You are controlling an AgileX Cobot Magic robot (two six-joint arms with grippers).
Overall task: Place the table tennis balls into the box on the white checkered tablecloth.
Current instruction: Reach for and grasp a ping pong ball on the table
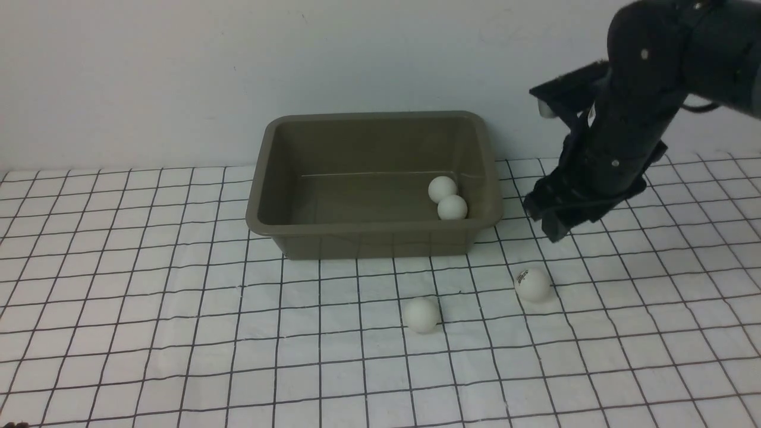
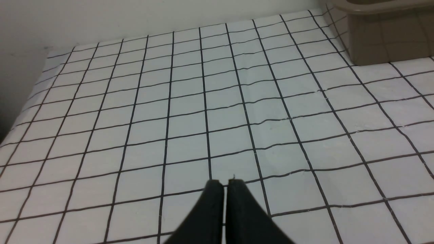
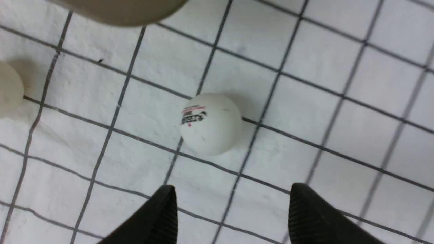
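Observation:
The olive-grey box [image 1: 267, 178] stands at the back of the white checkered tablecloth [image 1: 148, 333]. Two white balls [image 1: 442, 189] [image 1: 452, 207] lie inside it at the right end. A plain ball [image 1: 421, 314] and a ball with a printed logo [image 1: 532, 283] lie on the cloth in front of the box. My right gripper [image 1: 550, 223] hangs open and empty above the logo ball, right of the box. In the right wrist view the logo ball [image 3: 211, 123] lies beyond the open fingertips [image 3: 232, 203], with the plain ball [image 3: 8, 89] at the edge. My left gripper [image 2: 225, 184] is shut and empty over bare cloth.
A pale wall runs behind the box. In the left wrist view the box's corner [image 2: 383, 40] shows at the far side and the cloth's edge [image 2: 20, 115] drops off beside the wall. The box's rim [image 3: 122, 12] is close above the logo ball in the right wrist view.

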